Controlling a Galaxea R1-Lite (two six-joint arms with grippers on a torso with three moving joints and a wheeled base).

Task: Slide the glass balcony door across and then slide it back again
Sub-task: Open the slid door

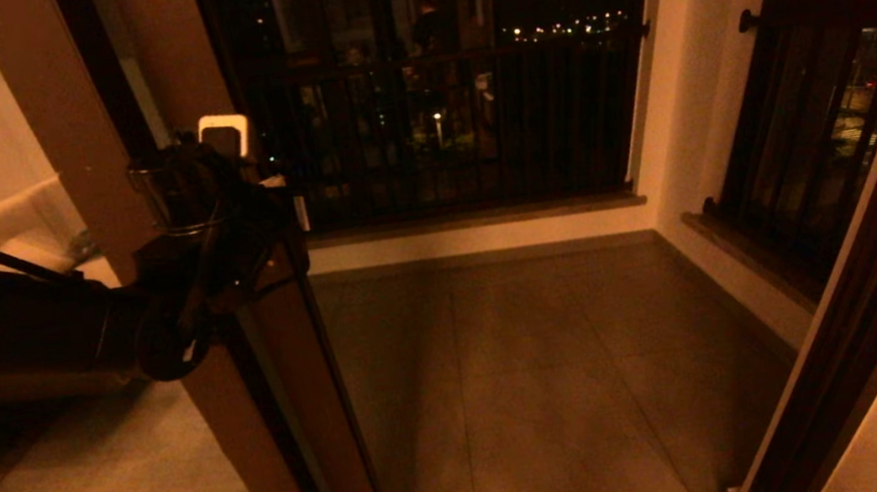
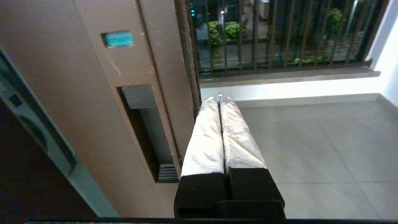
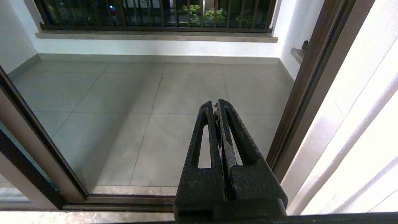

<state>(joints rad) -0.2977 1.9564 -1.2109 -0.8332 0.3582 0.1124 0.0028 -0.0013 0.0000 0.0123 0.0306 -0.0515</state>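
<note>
Grey balcony floor tiles (image 3: pixel 174 93) lie bare through the doorway, with the glass balcony door (image 2: pixel 93 93) standing at its left side. Its brown stile looks rigid and heavy, probably slow to start on its track; the recessed handle slot (image 2: pixel 146 133) is the natural purchase. Left gripper (image 2: pixel 220 98) hovers just beside that stile's edge, fingers closed on nothing. Right gripper (image 3: pixel 216 104) hangs parked over the threshold, likewise closed. Most of the door's glass is cut off.

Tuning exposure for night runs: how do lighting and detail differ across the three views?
Head view: dim and amber, the left gripper a dark shape against the glass balcony door. Left wrist view: brighter, handle slot clear, wrapped fingers shiny. Right wrist view: floor tiles crossed by a broad shadow, right gripper crisp.
</note>
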